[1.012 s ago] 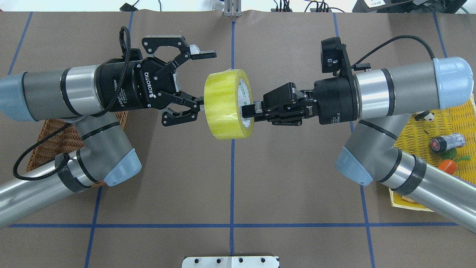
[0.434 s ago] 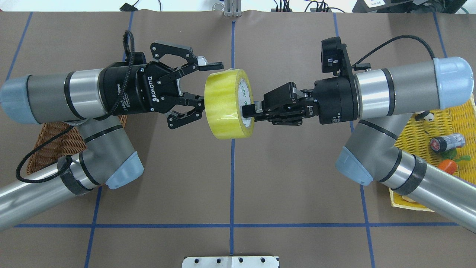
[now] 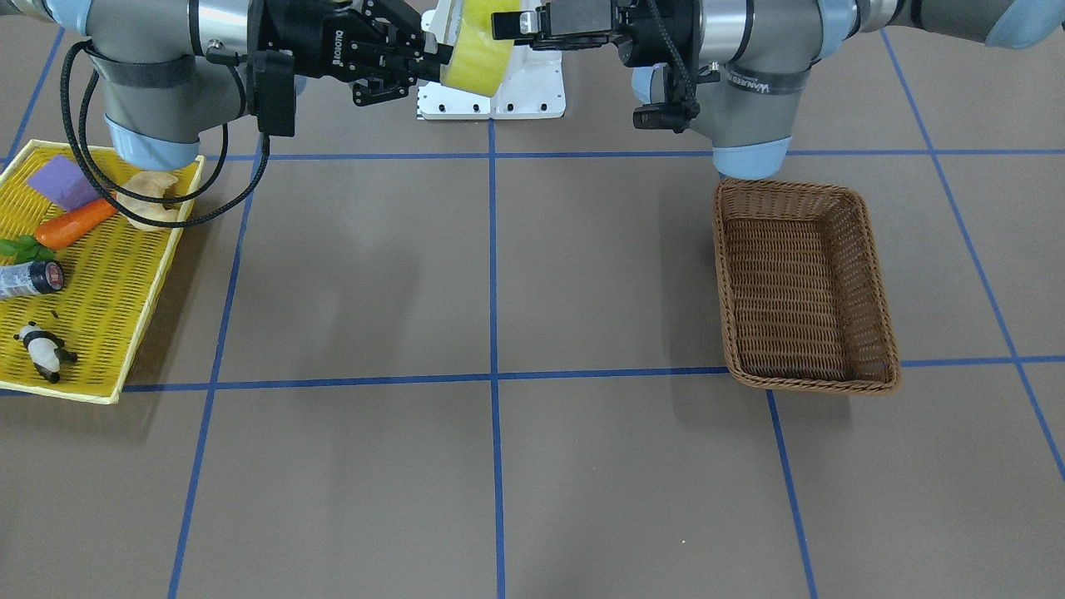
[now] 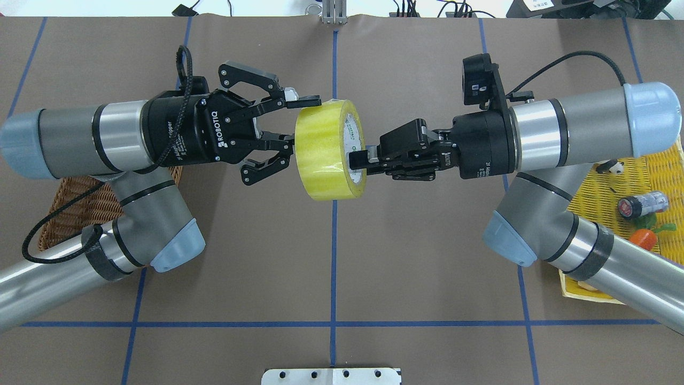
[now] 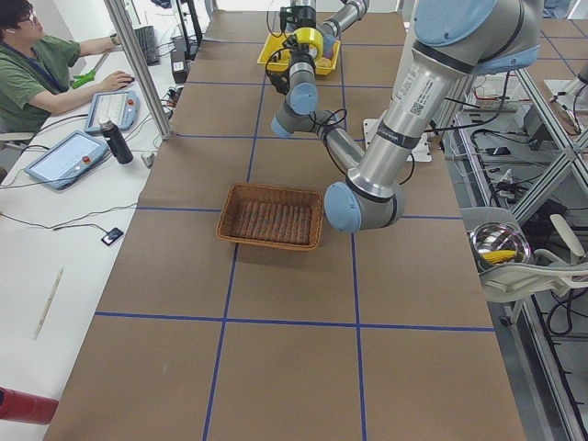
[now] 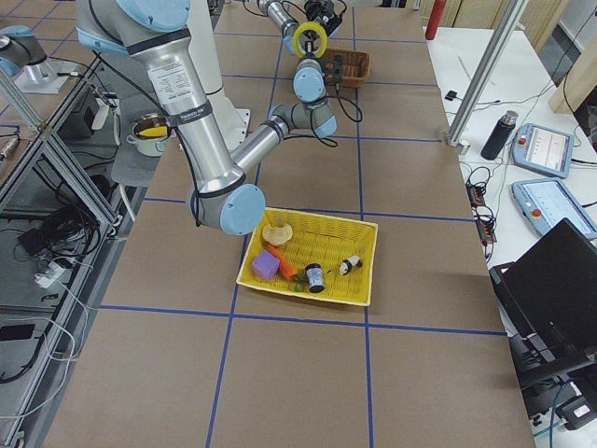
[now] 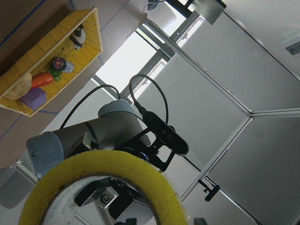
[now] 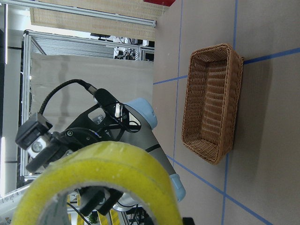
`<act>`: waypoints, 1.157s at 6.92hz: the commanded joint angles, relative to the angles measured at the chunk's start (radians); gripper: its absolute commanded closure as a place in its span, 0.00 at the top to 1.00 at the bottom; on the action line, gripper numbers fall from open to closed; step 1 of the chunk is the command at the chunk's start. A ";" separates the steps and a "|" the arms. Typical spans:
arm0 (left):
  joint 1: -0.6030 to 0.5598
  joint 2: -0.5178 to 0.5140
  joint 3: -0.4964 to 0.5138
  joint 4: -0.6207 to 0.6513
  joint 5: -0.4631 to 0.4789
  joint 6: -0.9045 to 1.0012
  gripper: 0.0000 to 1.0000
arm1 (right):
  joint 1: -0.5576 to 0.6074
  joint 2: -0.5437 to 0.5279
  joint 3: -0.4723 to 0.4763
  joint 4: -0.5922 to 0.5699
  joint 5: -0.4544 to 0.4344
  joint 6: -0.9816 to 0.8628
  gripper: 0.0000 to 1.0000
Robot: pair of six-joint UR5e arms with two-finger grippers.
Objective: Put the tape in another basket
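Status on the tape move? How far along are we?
Done: the tape is out of the yellow tray, held in the air over mid-table by the right gripper, shut on its rim. In hand: the hand-over; the left gripper is open, its fingers astride the roll's opposite rim, not clamped yet. Left: left grips, right releases, then the tape goes into the wicker basket, which is empty.

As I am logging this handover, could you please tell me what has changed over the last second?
The left gripper has advanced toward the tape and narrowed its jaws around the roll's far wall; no clamp is visible yet. The right gripper stays shut on the tape, which has not moved.
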 commanded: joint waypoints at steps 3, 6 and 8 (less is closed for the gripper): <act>0.000 0.002 0.000 -0.001 -0.001 -0.001 0.37 | -0.001 0.000 0.000 0.000 -0.015 -0.001 0.00; 0.000 0.000 -0.003 0.002 0.000 -0.001 0.00 | -0.002 0.000 0.000 0.000 -0.030 0.000 0.99; 0.000 -0.004 -0.001 0.005 0.000 -0.004 0.00 | -0.002 -0.003 0.002 0.000 -0.036 0.009 1.00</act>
